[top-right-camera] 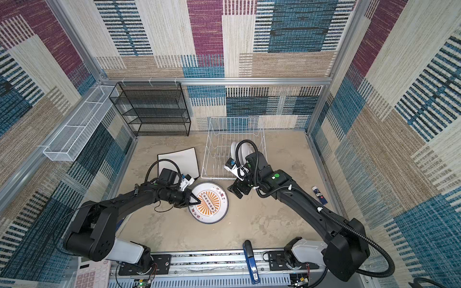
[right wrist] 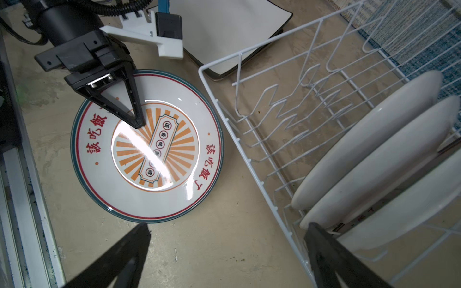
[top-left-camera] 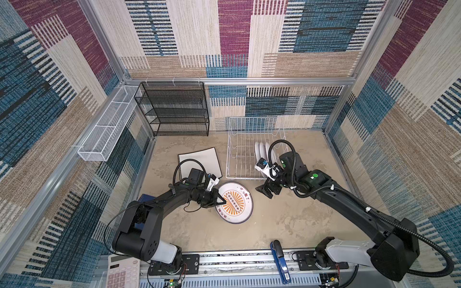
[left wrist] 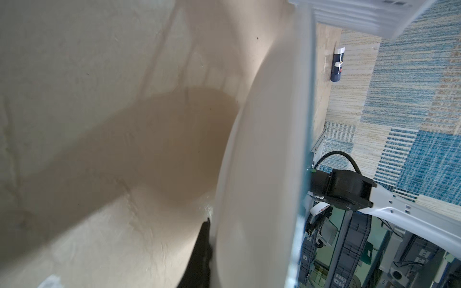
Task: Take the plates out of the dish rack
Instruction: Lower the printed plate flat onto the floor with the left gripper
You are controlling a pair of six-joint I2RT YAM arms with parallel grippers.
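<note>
Fingers (right wrist: pixel 124 99) of the left gripper (top-left-camera: pixel 222 202) clench the rim of the sunburst plate (top-left-camera: pixel 239 207), low over the table (top-left-camera: pixel 287 219).
Lower it flat before letting go; three plates (top-left-camera: pixel 262 149) wait in the rack (top-left-camera: pixel 243 159), beside the right gripper (top-left-camera: pixel 265 192), jaws wide.

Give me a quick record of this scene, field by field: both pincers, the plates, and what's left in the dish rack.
White wire dish rack: at least three plain round white plates upright inside
Left pincer: shut on the rim of the round white plate with orange sunburst print
Right pincer: open, empty, near the rack's front corner
Already out: square white plate with black edge, flat on the table beside the rack
</note>
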